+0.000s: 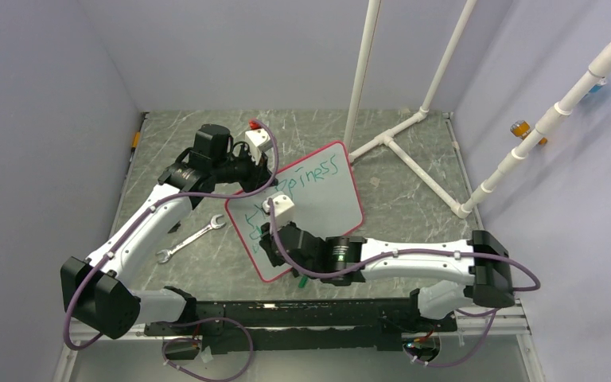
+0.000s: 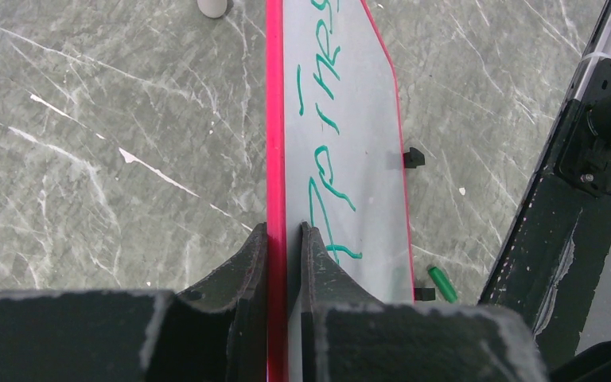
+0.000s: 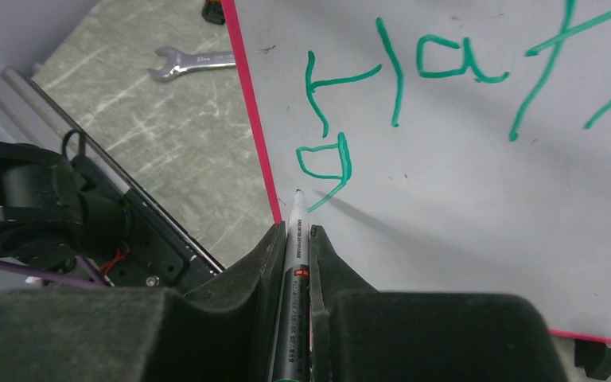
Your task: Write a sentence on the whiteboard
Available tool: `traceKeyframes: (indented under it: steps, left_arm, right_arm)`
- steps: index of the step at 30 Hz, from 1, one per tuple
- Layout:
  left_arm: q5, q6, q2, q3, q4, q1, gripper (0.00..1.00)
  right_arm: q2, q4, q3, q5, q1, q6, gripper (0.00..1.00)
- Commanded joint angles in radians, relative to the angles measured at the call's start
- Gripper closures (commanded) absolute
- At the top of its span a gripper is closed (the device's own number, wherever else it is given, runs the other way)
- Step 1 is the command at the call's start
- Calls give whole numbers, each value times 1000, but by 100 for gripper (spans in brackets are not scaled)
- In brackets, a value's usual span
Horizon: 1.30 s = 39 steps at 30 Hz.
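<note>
Left tool (image 2: 284, 229) tight on the whiteboard (image 2: 358, 143) rim, right tool (image 3: 294, 232) tight around a marker (image 3: 297, 263), tip just inside the rim

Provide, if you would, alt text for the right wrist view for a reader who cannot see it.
The right tool is shut on a marker whose tip points at the whiteboard, just below a green letter g. Above it run larger green letters starting "Ha"; a wrench lies on the grey marbled table beyond the board's pink frame.

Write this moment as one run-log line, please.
left gripper: shut on whiteboard edge | right gripper: shut on marker, tip near whiteboard | sentence: first line written, second line begun
</note>
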Motion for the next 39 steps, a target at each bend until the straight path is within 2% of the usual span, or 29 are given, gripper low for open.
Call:
traceKeyframes:
  steps: [1, 7, 13, 39]
  left_arm:
    - [-69, 58, -26, 12, 45, 0, 100]
    - [-67, 53, -25, 12, 47, 0, 100]
    - [-68, 50, -18, 15, 45, 0, 100]
    - [-64, 51, -13, 16, 42, 1, 100]
  right_arm:
    - [-121, 85, -59, 16, 7, 0, 100]
    - [-207, 122, -150, 93, 9, 29, 100]
    - [-181, 146, -136, 160, 5, 11, 100]
    - [-98, 192, -85, 128, -43, -12, 100]
